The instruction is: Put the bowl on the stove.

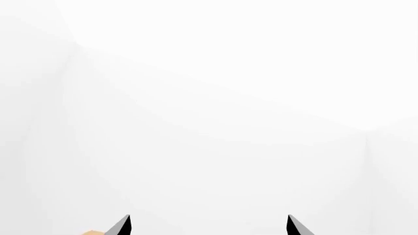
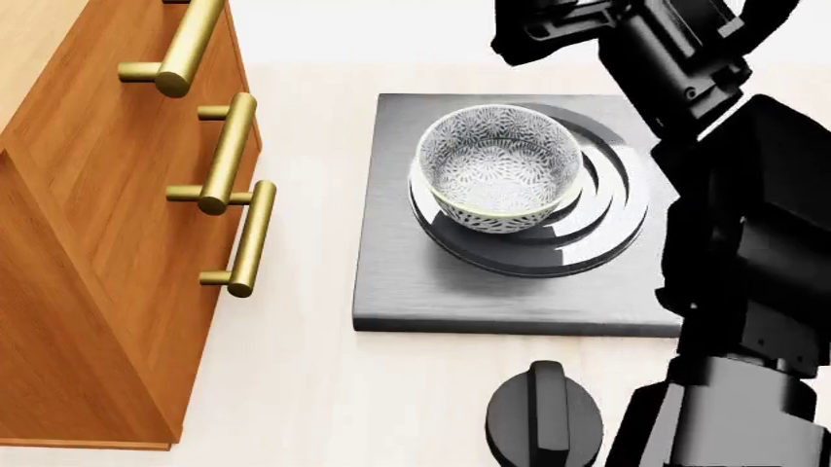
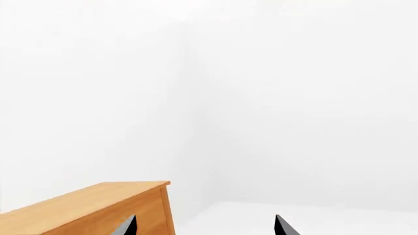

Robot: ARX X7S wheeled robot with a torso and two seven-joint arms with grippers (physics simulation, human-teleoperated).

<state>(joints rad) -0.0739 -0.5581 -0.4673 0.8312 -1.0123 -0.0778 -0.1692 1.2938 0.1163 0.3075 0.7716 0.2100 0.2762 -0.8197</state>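
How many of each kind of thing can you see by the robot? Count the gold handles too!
Bowl: 1
Stove: 1
Black knob: 1
Wooden cabinet: 1
Gold handles: 3
Total: 7

1. My left gripper just peeks in: only two dark fingertips show at the frame edge.
2. The tips stand well apart with nothing between them, so my jaws are spread and empty.
3. A small tan sliver sits just beside one tip; too little of it shows to say what it is.
4. Everything beyond is pale white wall, with faint creases where flat surfaces seem to meet.
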